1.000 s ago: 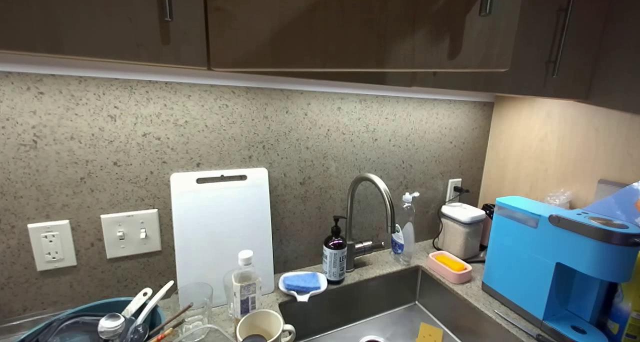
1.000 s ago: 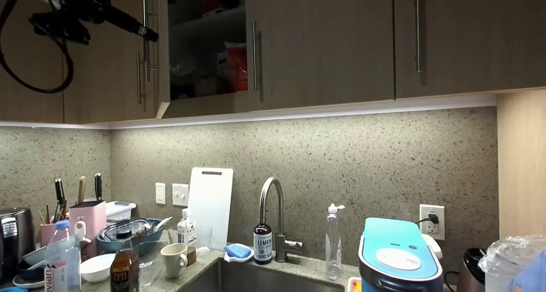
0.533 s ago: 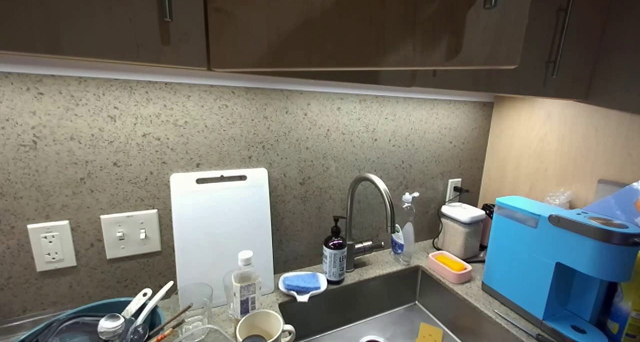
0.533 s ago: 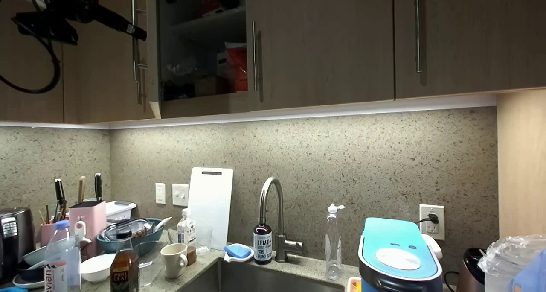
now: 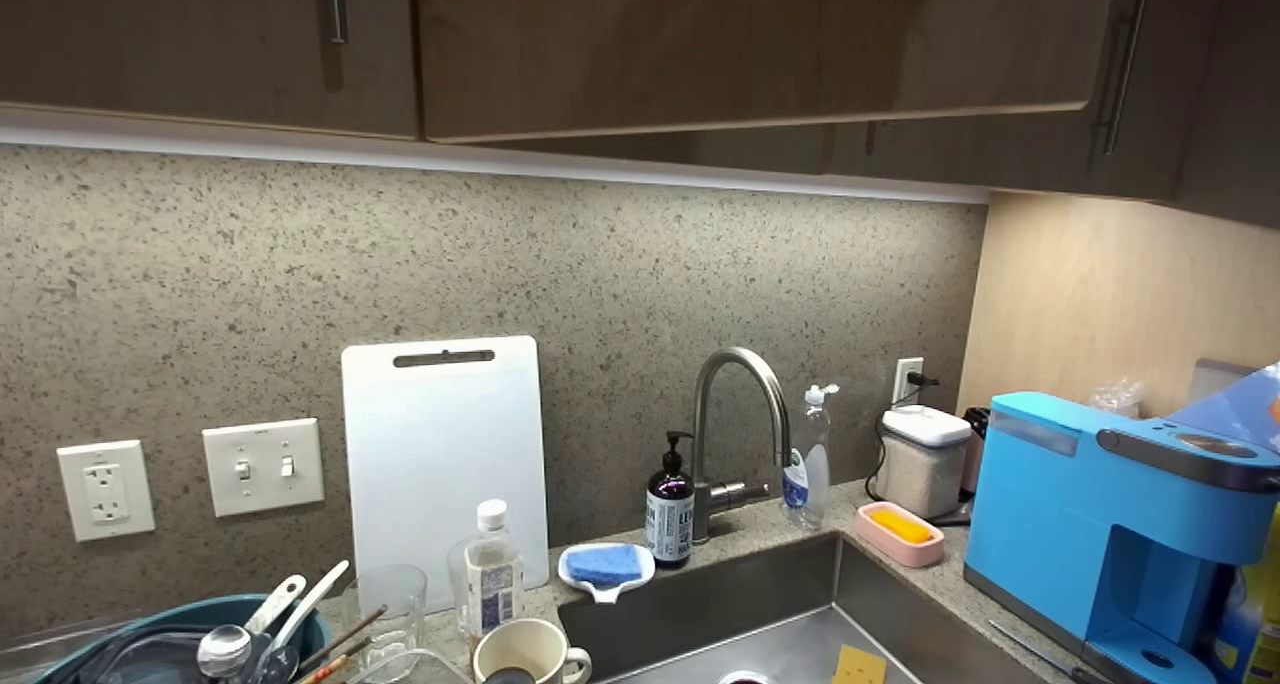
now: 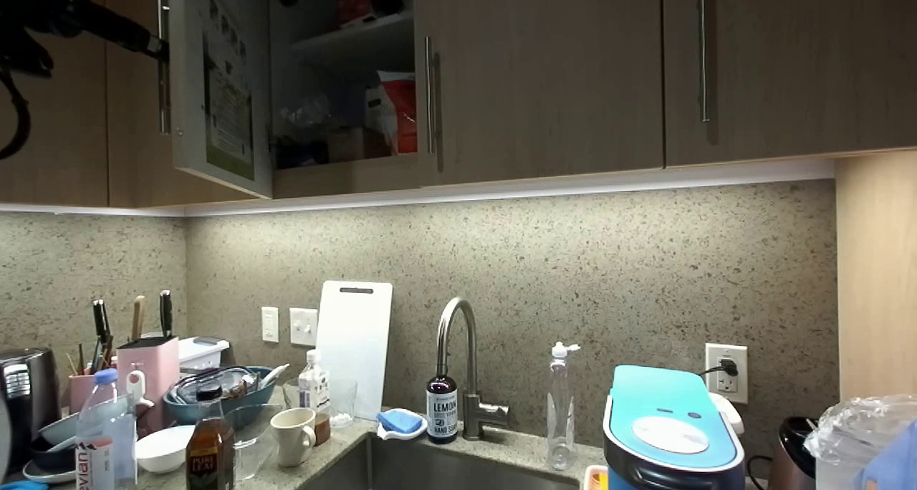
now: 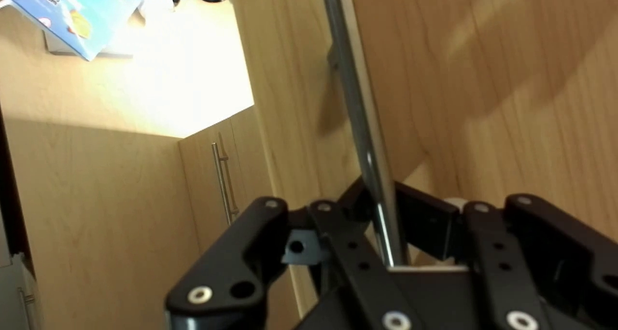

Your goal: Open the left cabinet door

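In an exterior view the left cabinet door (image 6: 188, 103) stands open above the tabletop (image 5: 755, 526), angled well out from the cabinet front, its inner face showing with a printed sheet (image 6: 229, 110) on it. The end effector (image 7: 384, 204) is clenched on that door's slim metal handle (image 7: 359, 113): in the wrist view the bar runs between the black fingers (image 7: 427, 219). The open cabinet shows a shelf (image 6: 351, 44) and, beneath it, a red package (image 6: 402, 114) next to a brown box (image 6: 357, 144). The matching door (image 6: 544, 74) beside the opening lies flush. Below, in an exterior view, a white cutting board (image 5: 430, 454) leans against the speckled wall (image 5: 250, 264), with a cream mug (image 5: 522, 646) and a clear bottle (image 5: 493, 584) in front of it. To their right come a blue sponge (image 5: 605, 565) on a white holder (image 5: 605, 594), a dark soap bottle (image 5: 670, 514) and a curved faucet (image 5: 702, 414) behind the sink (image 5: 700, 604), where a yellow sponge (image 5: 858, 666) lies. A bright blue coffee machine (image 5: 1040, 514) stands farther right.
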Tool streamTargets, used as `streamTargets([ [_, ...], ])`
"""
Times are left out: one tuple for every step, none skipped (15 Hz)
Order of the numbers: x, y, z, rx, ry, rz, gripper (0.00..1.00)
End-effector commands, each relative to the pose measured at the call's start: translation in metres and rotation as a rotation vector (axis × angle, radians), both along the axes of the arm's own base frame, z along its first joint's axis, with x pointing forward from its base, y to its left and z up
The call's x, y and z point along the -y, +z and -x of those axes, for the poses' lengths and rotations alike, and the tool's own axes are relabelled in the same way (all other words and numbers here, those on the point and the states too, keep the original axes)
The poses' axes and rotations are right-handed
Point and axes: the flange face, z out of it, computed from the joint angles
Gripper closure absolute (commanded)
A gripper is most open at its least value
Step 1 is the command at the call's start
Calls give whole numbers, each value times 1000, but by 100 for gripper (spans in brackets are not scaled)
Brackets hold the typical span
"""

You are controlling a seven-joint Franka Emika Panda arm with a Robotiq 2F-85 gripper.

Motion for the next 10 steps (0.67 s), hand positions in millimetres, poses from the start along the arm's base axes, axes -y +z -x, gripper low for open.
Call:
streamTargets([
  [-42, -18, -8, -26, 135, -41, 98],
  [-46, -19, -6, -28, 151, -38, 98],
  [-49, -19, -7, -31, 165, -36, 98],
  [-52, -20, -9, -36, 176, -36, 100],
  [-51, -18, -10, -46, 167, -34, 100],
  [-50, -17, -11, -48, 161, -36, 100],
  [-48, -16, -13, -49, 156, -41, 100],
  [-47, -15, -14, -50, 153, -46, 100],
  [-47, -14, -15, -51, 152, -49, 100],
  [-46, -13, -15, -50, 148, -53, 100],
])
